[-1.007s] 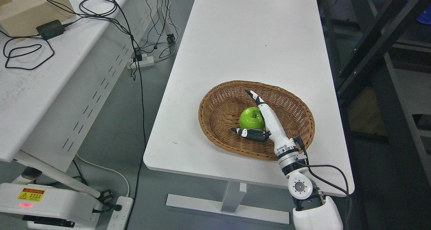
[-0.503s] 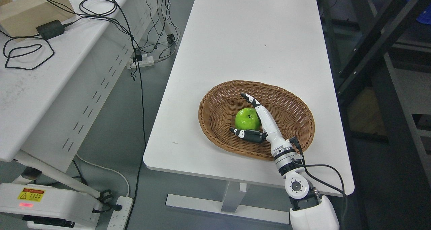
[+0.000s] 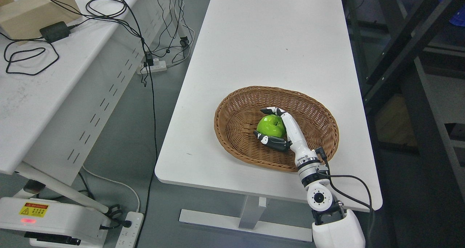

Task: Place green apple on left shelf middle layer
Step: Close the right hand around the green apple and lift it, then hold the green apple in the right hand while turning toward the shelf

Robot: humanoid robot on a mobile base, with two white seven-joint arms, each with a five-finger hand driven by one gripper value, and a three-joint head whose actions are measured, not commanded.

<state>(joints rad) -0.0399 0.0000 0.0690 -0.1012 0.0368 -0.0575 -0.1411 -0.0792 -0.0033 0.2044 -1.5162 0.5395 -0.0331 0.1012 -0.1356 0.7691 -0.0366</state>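
Green apple (image 3: 270, 125) sits inside the wicker basket (image 3: 232, 131) on the white table (image 3: 269, 41). Right hand (image 3: 279, 128) has its fingers curled around it, thumb beneath; grasp apparently formed. Lift, carry and shelf placement all outstanding; no shelf layer identifiable

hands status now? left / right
Left: not in view.
Right hand: fingers curled around the green apple inside the basket, thumb below it; apple not lifted yet.
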